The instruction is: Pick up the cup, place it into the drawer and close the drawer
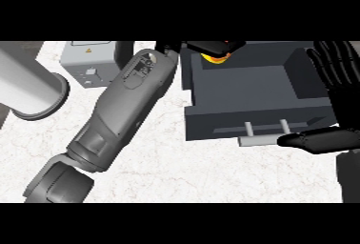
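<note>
The dark grey drawer point(243, 121) stands open at the upper right of the head view, its pale handle point(264, 139) facing me. My left forearm runs from the lower left up to the drawer's far left corner. There my left hand point(208, 46) is curled over an orange and yellow cup point(216, 58), which is mostly hidden and sits just inside the drawer's back edge. My right hand point(336, 71) is open, with fingers straight along the drawer's right wall and its thumb lying across the front face beside the handle.
A wide light grey cylinder point(29, 88) lies at the left edge. Behind the left arm stands a grey box-shaped appliance point(87, 61). White marble counter point(211, 171) spreads in front of the drawer.
</note>
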Motion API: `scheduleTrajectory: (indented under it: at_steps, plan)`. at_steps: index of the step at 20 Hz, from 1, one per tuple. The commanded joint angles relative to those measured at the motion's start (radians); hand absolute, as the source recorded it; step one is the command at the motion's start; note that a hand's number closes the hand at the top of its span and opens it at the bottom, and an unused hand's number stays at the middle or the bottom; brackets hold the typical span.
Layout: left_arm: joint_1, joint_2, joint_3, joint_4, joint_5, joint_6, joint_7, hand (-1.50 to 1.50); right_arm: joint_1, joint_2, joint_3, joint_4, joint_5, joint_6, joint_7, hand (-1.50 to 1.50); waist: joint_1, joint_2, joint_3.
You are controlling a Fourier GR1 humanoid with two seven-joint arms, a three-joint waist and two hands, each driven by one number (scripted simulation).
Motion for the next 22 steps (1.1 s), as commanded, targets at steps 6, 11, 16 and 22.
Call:
scheduleTrajectory:
  at_steps: [6, 11, 16, 22]
  plan:
    - [-0.076, 0.000, -0.145, 0.218, 0.051, -0.048, 0.085, 1.50, -0.035, 0.003, 0.009, -0.003, -0.011, 0.012, -0.016, -1.50, -0.061, 0.022, 0.001]
    - [-0.039, 0.000, -0.218, 0.225, 0.090, -0.092, 0.079, 1.50, -0.066, 0.004, 0.036, 0.027, -0.016, 0.034, -0.009, -1.50, -0.106, 0.035, 0.001]
    - [0.015, 0.000, -0.235, 0.183, 0.155, -0.083, 0.010, -1.50, -0.094, 0.020, 0.060, 0.019, -0.029, 0.046, -0.013, -1.50, -0.128, 0.038, 0.000]
    - [0.046, 0.000, -0.203, 0.119, 0.273, -0.083, -0.092, -1.50, -0.097, 0.041, 0.160, 0.024, -0.161, 0.212, -0.015, 1.50, -0.141, 0.043, 0.000]
